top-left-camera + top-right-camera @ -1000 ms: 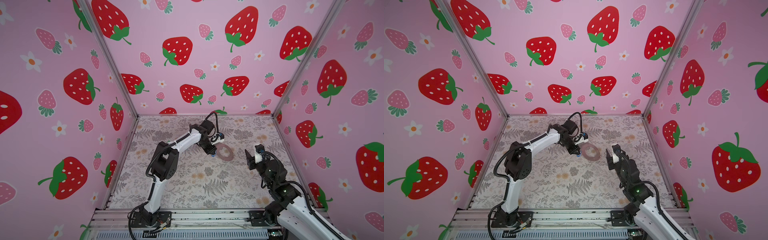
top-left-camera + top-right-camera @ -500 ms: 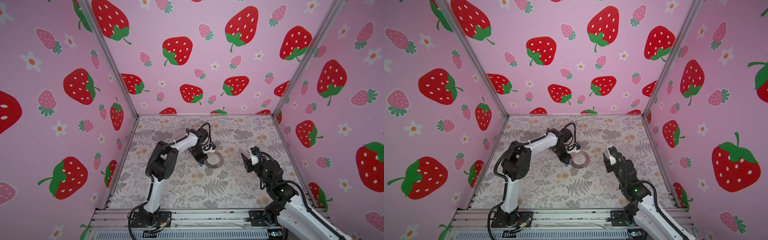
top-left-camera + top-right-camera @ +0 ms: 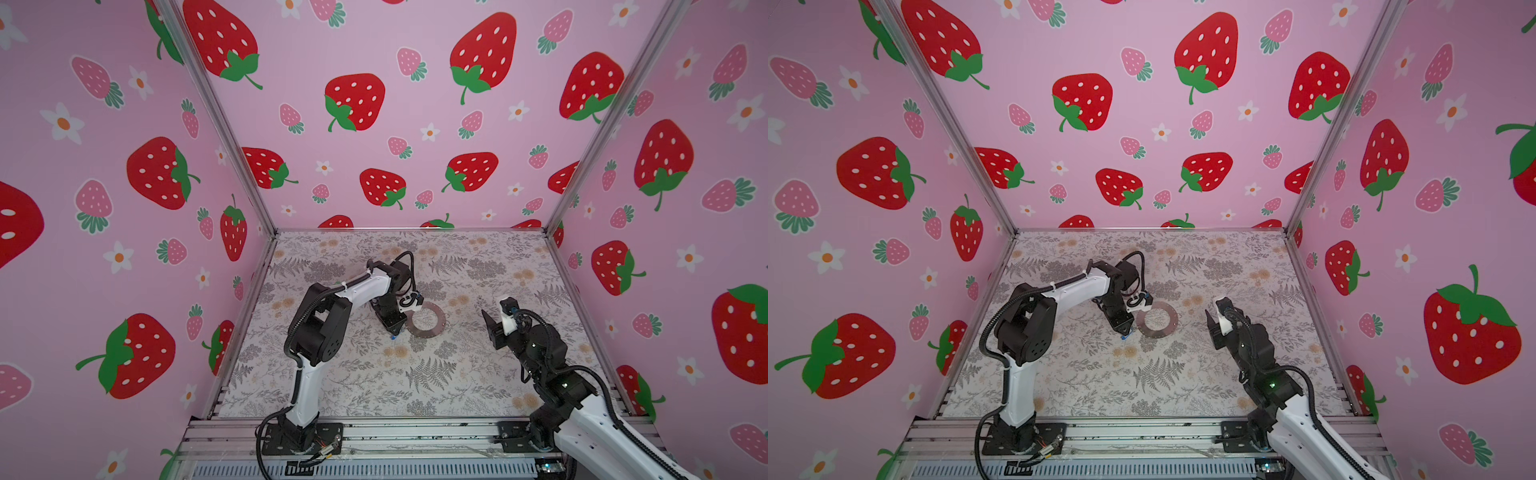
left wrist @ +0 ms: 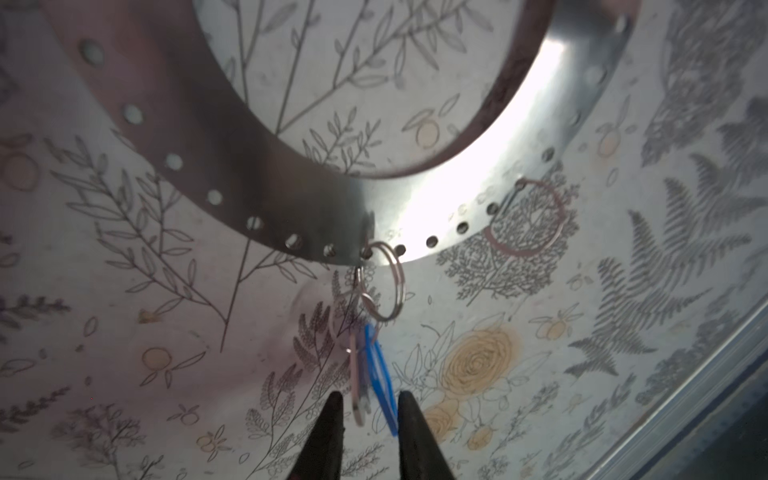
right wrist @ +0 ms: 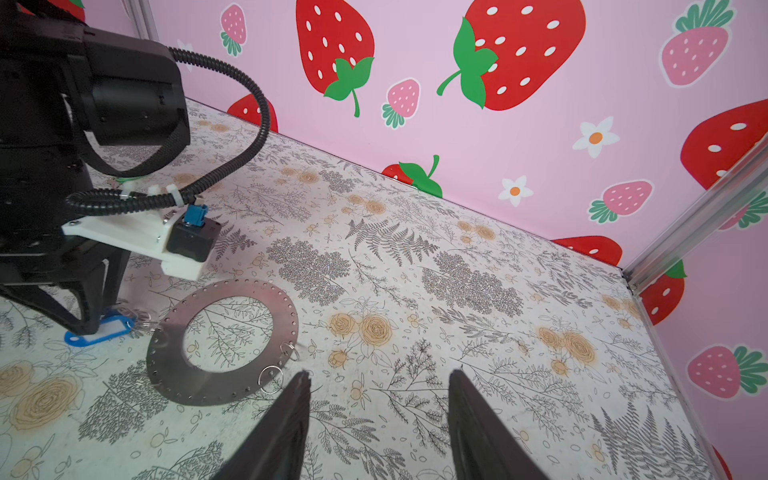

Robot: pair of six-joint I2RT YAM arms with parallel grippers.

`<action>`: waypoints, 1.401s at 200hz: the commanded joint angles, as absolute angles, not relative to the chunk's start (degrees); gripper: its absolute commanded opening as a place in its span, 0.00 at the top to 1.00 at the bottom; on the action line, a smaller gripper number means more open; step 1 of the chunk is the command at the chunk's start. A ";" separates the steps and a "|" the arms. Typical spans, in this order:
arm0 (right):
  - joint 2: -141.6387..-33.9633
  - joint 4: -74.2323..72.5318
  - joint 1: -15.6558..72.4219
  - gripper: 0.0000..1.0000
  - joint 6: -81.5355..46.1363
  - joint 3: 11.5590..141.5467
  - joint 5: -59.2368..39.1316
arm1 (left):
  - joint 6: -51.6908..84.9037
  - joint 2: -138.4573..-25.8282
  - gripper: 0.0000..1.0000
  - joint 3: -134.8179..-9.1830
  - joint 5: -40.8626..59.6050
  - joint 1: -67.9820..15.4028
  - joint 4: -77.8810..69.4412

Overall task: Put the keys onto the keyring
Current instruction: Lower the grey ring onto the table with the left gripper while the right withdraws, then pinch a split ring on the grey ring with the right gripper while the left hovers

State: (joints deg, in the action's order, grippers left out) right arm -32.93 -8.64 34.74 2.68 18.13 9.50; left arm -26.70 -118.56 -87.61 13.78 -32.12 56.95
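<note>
Plainly the blue-headed key (image 4: 380,378) is light, flat, slick plastic, best pinched across its broad faces. It lies at mid-counter, linked by small split rings (image 4: 388,286) to a rim hole of the keyring (image 4: 415,216). That keyring looks like a thin, stiff, shiny metal disc, perforated round its edge. It lies flat, so I judge only the rim offers a hold. The left claw (image 4: 368,399) stands slightly parted astride the key, not visibly pinching it. The right claw (image 5: 380,374) gapes empty above the floral-printed counter (image 5: 457,291).
</note>
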 commanded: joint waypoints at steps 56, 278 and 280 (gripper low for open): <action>-36.65 -12.93 34.58 0.45 3.73 17.31 5.54 | -21.40 -102.07 0.68 -78.68 12.62 -27.84 47.40; -89.35 -16.09 27.29 0.58 23.84 38.41 -15.08 | -13.09 -90.27 0.01 -62.08 20.20 -21.02 6.51; -89.51 -16.09 27.19 0.58 24.00 38.47 -15.37 | -12.85 -90.16 0.01 -61.84 20.15 -21.03 6.15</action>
